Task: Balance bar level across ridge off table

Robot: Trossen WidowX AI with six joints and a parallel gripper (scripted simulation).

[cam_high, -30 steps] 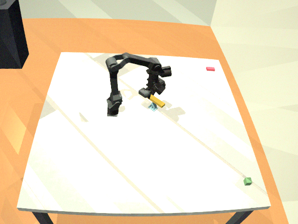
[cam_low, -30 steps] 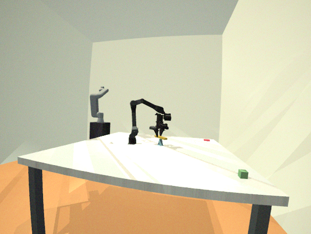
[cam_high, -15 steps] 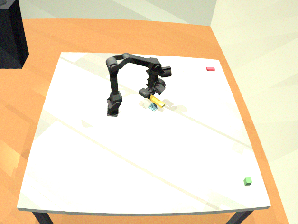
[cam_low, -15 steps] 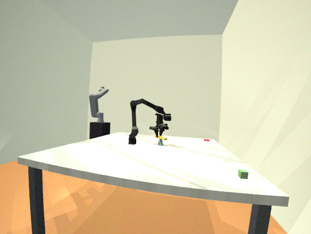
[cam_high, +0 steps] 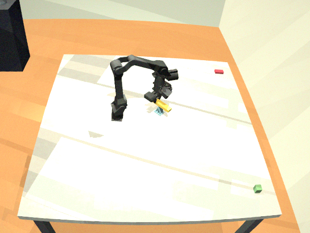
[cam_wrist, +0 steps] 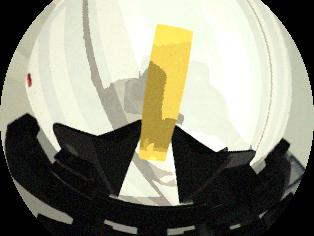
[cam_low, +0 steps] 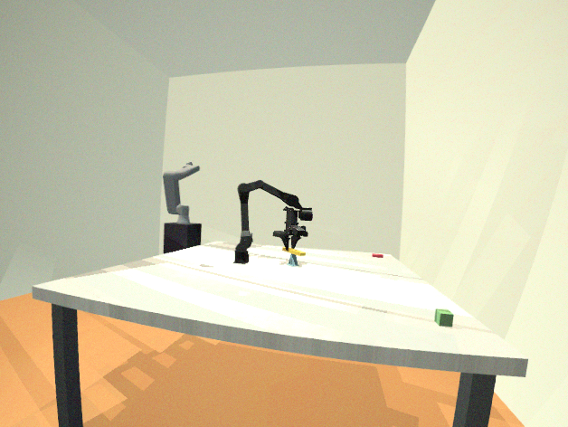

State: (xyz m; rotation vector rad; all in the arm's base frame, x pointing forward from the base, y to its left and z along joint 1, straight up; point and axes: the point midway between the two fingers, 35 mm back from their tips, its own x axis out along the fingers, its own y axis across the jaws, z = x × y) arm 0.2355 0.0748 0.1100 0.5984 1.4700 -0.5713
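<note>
The yellow bar (cam_high: 164, 105) (cam_low: 296, 252) (cam_wrist: 169, 75) is held clear of the table. My gripper (cam_high: 156, 100) (cam_low: 292, 248) (cam_wrist: 157, 126) is shut on it, with one finger on each side near one end in the wrist view; the longer part sticks out beyond the fingers. The small blue-grey ridge (cam_high: 159, 112) (cam_low: 292, 261) stands on the table under the bar. Its top is right at the bar's underside in the exterior view, but I cannot tell whether they touch. The bar looks near level there. The ridge is hidden in the wrist view.
A red block (cam_high: 218, 71) (cam_low: 377, 255) (cam_wrist: 29, 80) lies near the far right corner of the white table (cam_high: 140, 175) (cam_low: 275, 300). A green cube (cam_high: 257, 188) (cam_low: 443, 317) sits near the front right corner. Another grey arm (cam_low: 172, 193) stands on a black pedestal beyond the table.
</note>
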